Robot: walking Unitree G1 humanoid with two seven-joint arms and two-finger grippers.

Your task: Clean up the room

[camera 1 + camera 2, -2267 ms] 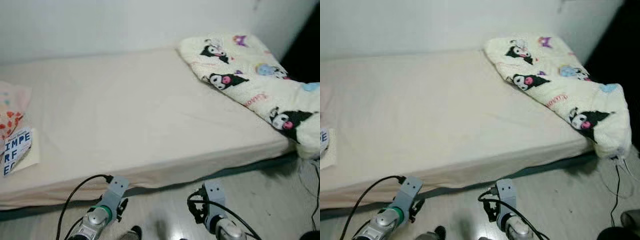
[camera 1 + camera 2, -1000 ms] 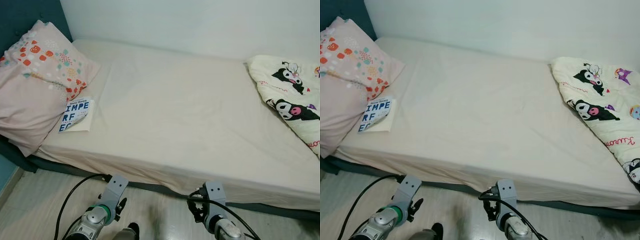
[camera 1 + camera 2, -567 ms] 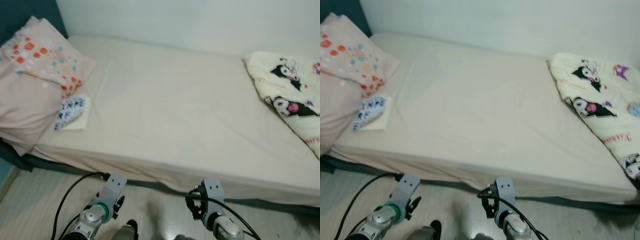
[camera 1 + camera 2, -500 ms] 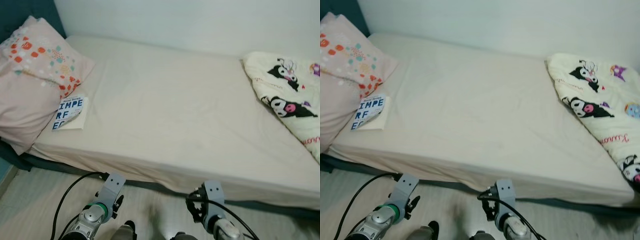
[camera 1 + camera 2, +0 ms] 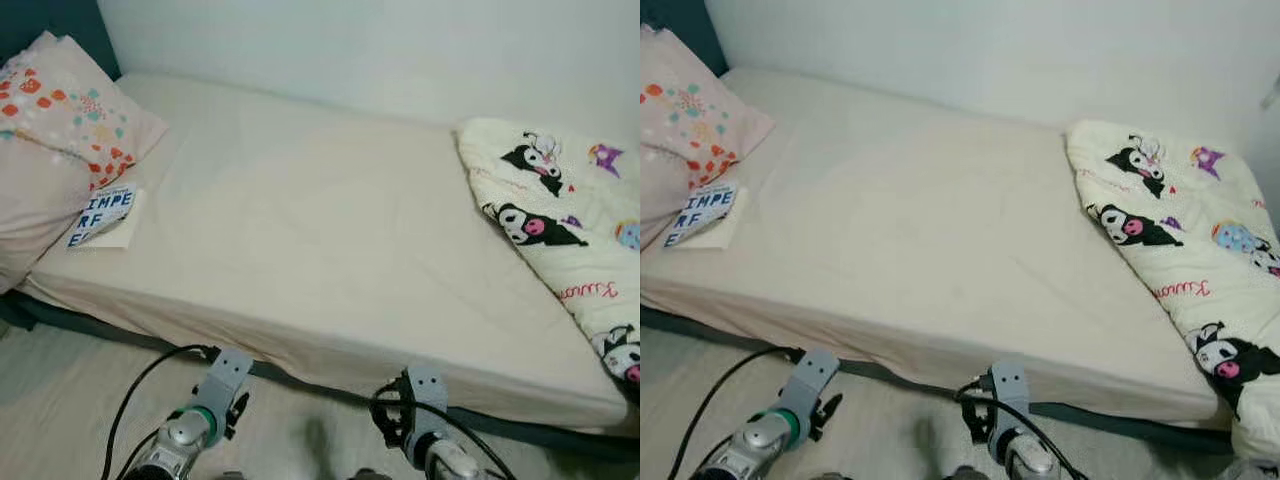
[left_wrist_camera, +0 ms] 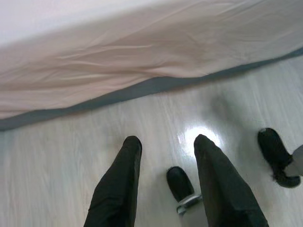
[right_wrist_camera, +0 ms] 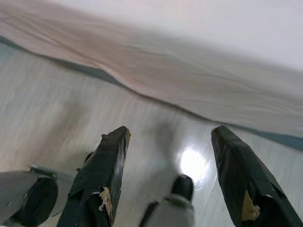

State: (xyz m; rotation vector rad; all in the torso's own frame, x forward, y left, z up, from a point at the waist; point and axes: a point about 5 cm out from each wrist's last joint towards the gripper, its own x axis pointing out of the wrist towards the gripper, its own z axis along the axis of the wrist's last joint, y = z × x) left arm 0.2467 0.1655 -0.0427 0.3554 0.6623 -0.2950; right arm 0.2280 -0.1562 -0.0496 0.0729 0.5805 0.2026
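A bed with a cream sheet runs across in front of me. A pink pillow with red and teal spots lies at its left end. Beside it rests a white book with blue letters. A cream blanket printed with black cartoon figures is bunched at the right end. Both arms hang low over the pale wood floor before the bed. My left gripper is open with nothing between its fingers. My right gripper is open too, over the floor.
A white wall stands behind the bed and a dark teal headboard at the left. The bed's dark base edge runs along the floor. My own black feet show below the grippers.
The camera has swung right and nearer: pillow and book have slid toward the left edge and more of the blanket shows. Both arms hang as before.
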